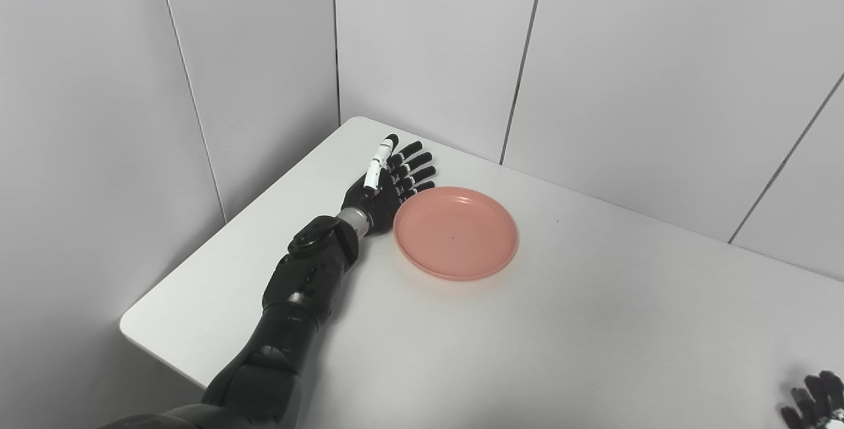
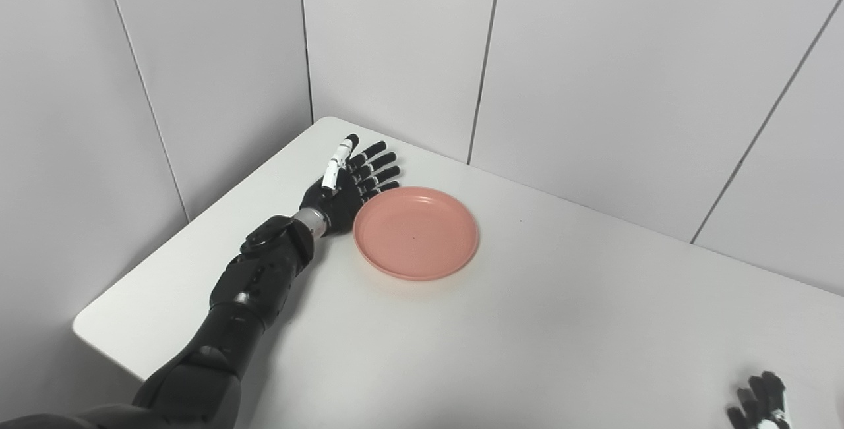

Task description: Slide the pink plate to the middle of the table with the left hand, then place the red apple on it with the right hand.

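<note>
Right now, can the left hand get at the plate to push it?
Probably yes. The left hand lies open on the table, right beside the plate at its far-left rim, and nothing stands between them. Whether they touch, I cannot tell.

A white table (image 1: 593, 323) sits tucked into a corner, pale grey panelled walls (image 1: 428, 40) meeting at the far left, under soft, even light.
</note>
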